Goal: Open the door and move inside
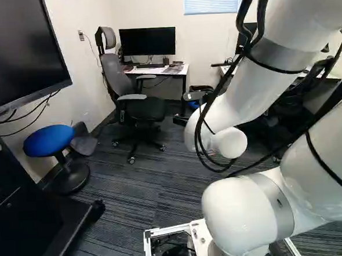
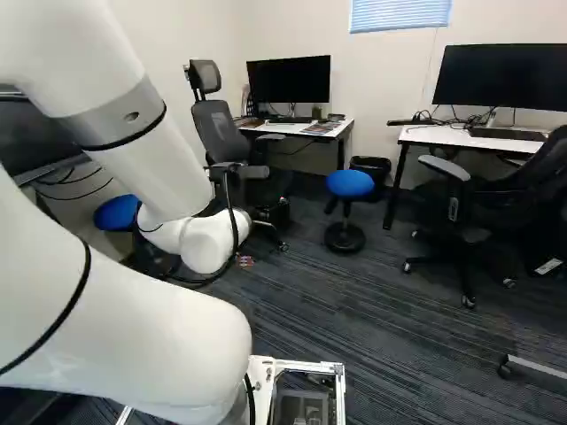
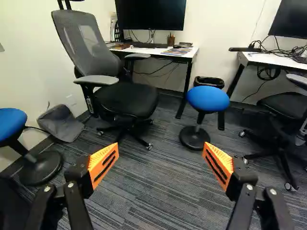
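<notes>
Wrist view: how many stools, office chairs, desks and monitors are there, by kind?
Blue-seated stools: 2
Office chairs: 2
Desks: 2
Monitors: 2
Total: 8

A black monitor (image 3: pixel 151 13) stands on 1 white surface (image 3: pixel 191 52), a gray mesh chair (image 3: pixel 127 98) near it. 1 blue stool (image 3: pixel 207 99) stands before a black bin (image 2: pixel 376 168); the 2nd blue stool (image 1: pixel 48 140) is beside a gray soft item (image 3: pixel 61 124). A 2nd monitor (image 2: pixel 500 78) tops another white surface (image 2: pixel 434 135) near a black chair (image 2: pixel 518 199).
</notes>
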